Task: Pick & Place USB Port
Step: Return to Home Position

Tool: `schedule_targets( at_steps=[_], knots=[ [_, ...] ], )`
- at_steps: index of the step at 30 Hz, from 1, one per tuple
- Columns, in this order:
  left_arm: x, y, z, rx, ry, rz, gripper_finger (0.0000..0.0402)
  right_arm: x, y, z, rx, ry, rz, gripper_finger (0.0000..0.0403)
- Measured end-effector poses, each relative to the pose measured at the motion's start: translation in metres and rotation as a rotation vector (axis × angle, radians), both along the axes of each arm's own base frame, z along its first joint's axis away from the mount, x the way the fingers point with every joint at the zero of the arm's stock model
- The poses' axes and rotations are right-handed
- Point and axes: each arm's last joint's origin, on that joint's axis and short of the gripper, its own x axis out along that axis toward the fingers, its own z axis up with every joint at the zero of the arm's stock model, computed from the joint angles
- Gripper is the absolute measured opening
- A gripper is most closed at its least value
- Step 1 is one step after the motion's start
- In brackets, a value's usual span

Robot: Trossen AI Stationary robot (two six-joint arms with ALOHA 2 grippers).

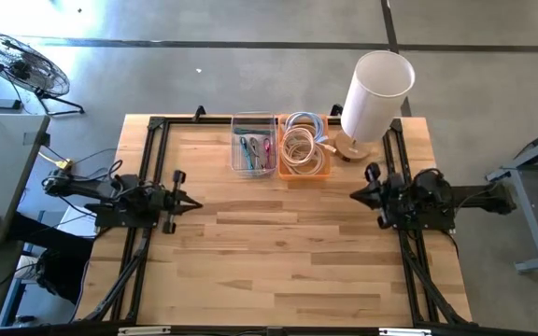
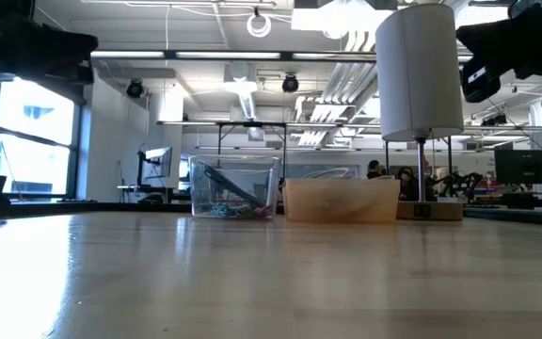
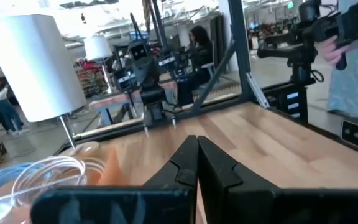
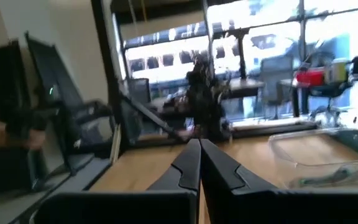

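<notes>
A clear bin (image 1: 253, 145) at the table's far middle holds several small coloured pieces; it also shows in the low view (image 2: 234, 189). Beside it on its right, an orange bin (image 1: 304, 149) holds coiled cables. My left gripper (image 1: 197, 202) is shut and empty above the table's left side, pointing right. My right gripper (image 1: 354, 194) is shut and empty above the right side, pointing left. Both are well short of the bins.
A white cylindrical lamp (image 1: 374, 93) on a wooden base stands at the far right, next to the orange bin. A black frame (image 1: 157, 126) runs along the table's edges. The wooden tabletop (image 1: 278, 252) between the arms and toward the near edge is bare.
</notes>
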Motion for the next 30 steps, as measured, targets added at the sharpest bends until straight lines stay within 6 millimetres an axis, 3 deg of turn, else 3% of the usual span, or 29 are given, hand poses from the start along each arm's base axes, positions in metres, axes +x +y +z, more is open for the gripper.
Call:
schedule_targets(
  at_steps=[5,14,20,30],
  knots=[
    [0.002,-0.001,-0.007,-0.003,0.018,-0.014,0.0000,0.002,-0.001,-0.012,0.010,0.042,-0.039,0.0000],
    [0.002,-0.001,-0.011,0.008,0.054,-0.009,0.0000,0.003,-0.001,-0.014,-0.002,0.063,-0.047,0.0000],
    [0.004,0.000,-0.018,0.022,0.123,0.032,0.0000,0.003,-0.004,-0.027,0.063,0.202,-0.118,0.0000],
    [0.007,-0.001,-0.023,0.064,0.173,0.011,0.0000,0.004,-0.003,-0.027,0.093,0.201,-0.102,0.0000]
  ],
)
